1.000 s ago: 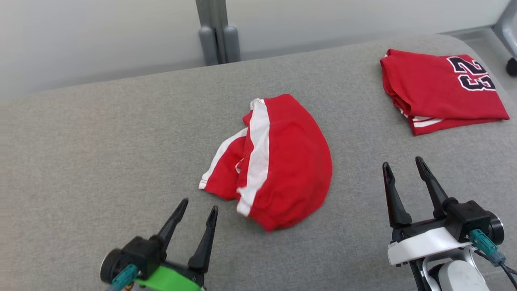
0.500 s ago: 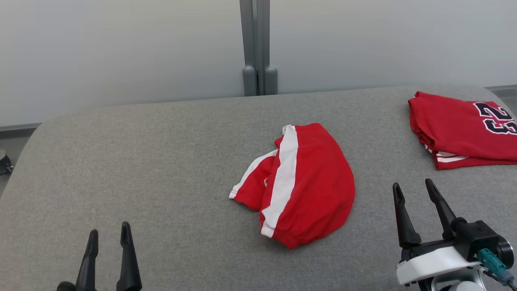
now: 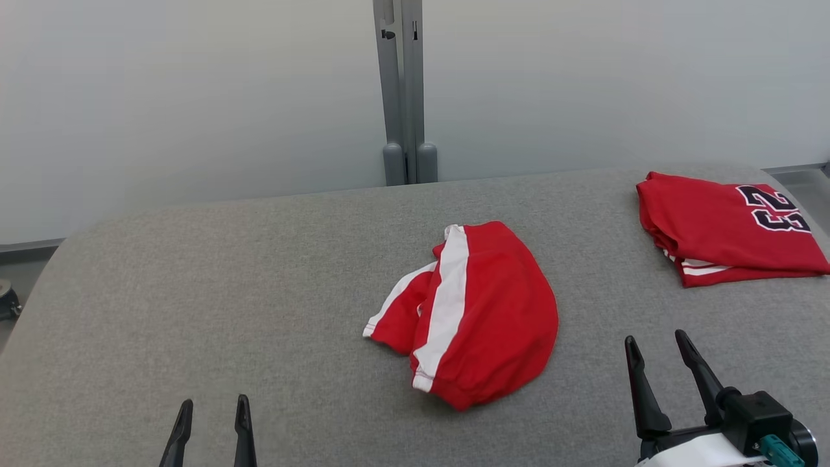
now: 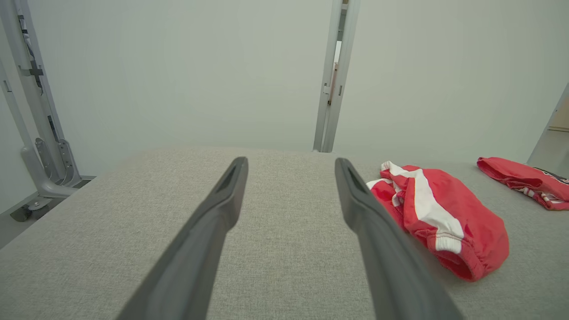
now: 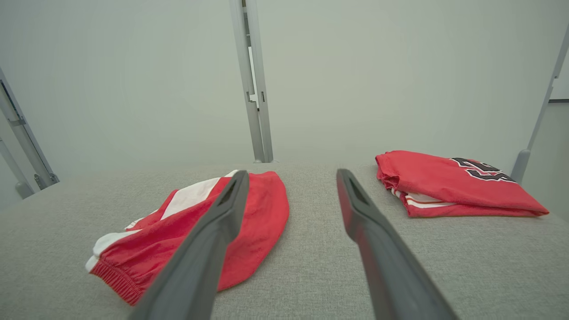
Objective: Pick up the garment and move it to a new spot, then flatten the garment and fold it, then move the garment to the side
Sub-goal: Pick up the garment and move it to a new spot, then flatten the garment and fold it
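The garment (image 3: 483, 318) is a crumpled red piece with white stripes, lying loose in the middle of the grey padded table (image 3: 194, 292). The left wrist view has the garment (image 4: 444, 218) to the right of my fingers, and the right wrist view has the garment (image 5: 209, 231) at lower left. My left gripper (image 3: 214, 412) is open at the bottom left, well short of the cloth, with only its fingertips showing. At the bottom right my right gripper (image 3: 655, 347) stands open, to the right of the garment and apart from it. Nothing is held.
A folded red jersey (image 3: 726, 227) with a dark number lies at the table's far right, also the jersey (image 5: 449, 184) in the right wrist view. A grey post (image 3: 402, 97) stands against the pale wall behind the table. The table's left edge (image 3: 39, 279) curves down to the floor.
The head camera has tilted up, so more wall shows and everything sits lower in the picture. Both grippers have drawn back toward the near edge, the left one furthest. The garment lies unchanged.
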`<state>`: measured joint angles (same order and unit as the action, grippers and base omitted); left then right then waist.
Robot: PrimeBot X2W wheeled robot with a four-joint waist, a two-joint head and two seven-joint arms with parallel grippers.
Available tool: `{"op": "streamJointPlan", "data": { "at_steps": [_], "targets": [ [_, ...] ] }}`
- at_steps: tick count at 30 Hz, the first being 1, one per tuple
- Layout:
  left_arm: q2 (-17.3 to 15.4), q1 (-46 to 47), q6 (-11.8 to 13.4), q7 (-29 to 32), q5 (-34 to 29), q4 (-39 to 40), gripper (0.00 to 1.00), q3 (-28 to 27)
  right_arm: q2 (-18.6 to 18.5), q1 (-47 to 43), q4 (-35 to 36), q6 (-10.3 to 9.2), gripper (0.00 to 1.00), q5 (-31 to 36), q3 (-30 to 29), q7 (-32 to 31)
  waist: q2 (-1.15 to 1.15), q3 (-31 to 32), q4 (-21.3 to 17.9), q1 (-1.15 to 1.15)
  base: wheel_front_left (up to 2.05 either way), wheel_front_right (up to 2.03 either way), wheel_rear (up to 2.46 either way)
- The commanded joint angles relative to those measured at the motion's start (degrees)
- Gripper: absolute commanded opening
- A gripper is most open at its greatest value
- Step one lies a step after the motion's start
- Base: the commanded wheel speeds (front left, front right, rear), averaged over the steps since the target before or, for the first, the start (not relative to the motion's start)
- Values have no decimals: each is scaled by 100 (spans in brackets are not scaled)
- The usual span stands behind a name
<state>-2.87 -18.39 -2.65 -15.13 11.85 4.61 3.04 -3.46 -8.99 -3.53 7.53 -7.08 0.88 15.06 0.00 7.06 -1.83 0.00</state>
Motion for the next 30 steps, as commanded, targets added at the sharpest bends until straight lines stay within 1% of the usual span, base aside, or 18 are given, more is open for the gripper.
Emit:
{"op": "streamJointPlan", "data": {
  "at_steps": [1,6,8,12,23,30],
  "targets": [
    [-8,-33,33,2,-51,-34,100,2,7,-53,-15,-10,100,-26,17,14,0,2,-20,0,0,0,0],
    [-8,27,74,2,-105,-126,100,22,19,-21,-47,-10,100,-25,77,15,0,-16,-46,0,0,0,0],
    [-8,60,68,2,-119,-173,100,18,21,-9,-59,-10,100,-22,106,14,0,-19,-51,0,0,0,0],
    [-7,118,-23,2,-138,-298,100,53,22,-14,-79,-10,100,-36,136,14,0,-17,-44,0,0,0,0],
    [-7,152,-29,2,-179,-458,100,99,4,-17,-102,-10,100,-43,156,14,0,5,-13,0,0,0,0],
    [-7,183,-33,2,-92,-493,100,102,-3,-9,-102,-10,100,-46,161,14,0,-2,10,0,0,0,0]
  ]
}}
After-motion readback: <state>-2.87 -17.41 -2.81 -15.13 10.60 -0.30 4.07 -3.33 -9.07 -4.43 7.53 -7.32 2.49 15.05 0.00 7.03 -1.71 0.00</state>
